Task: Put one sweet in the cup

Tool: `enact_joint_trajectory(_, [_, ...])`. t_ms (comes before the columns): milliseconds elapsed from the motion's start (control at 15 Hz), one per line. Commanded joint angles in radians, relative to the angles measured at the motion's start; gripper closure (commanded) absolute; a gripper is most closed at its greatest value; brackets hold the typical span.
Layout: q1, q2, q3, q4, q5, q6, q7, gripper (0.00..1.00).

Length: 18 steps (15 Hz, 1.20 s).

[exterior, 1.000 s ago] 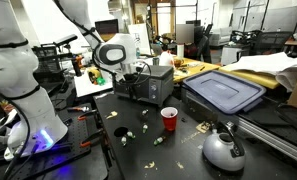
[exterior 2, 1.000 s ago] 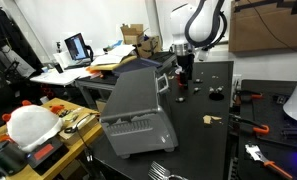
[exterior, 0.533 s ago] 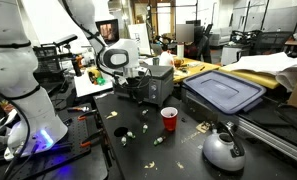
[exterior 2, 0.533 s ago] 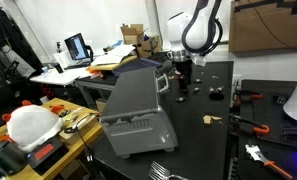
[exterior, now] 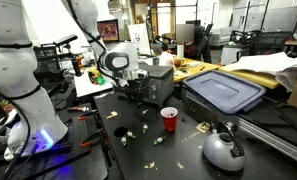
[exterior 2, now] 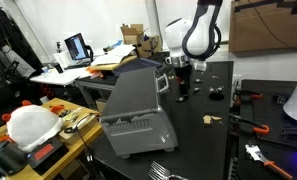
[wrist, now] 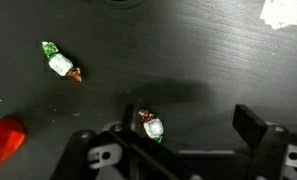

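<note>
I hold the gripper [wrist: 178, 135] with jaws wide above one wrapped sweet [wrist: 151, 126], still too high for closing to catch it; the red cup [wrist: 0, 142] stands near.

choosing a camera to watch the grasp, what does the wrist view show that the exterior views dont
Only the wrist view shows the open gripper above a wrapped sweet that appears between its fingers, nearer one finger, and a second sweet with green and orange wrapper ends. Only the exterior views show the layout: the toaster oven, the kettle and the robot arm. Both show the black table and the red cup, though the wrist view catches just a red edge at lower left, probably the cup.
</note>
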<state>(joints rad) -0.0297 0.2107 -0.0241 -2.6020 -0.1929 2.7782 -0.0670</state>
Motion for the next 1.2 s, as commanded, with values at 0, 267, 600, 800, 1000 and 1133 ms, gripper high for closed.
enact_joint_trajectory(0, [0.026,0.02,-0.033,-0.001,-0.083,0.04,-0.007,0.0])
enact_joint_trajectory(267, [0.039,0.037,-0.05,0.0,-0.151,0.064,-0.009,0.0])
enact_joint_trajectory(600, [0.048,0.056,-0.055,0.005,-0.178,0.088,-0.016,0.0])
enact_joint_trajectory(800, [0.054,0.065,-0.056,0.009,-0.18,0.1,-0.023,0.0])
enact_joint_trajectory(1000, [0.055,0.075,-0.055,0.015,-0.175,0.107,-0.029,0.0])
enact_joint_trajectory(1133, [0.06,0.083,-0.061,0.022,-0.185,0.108,-0.03,0.0])
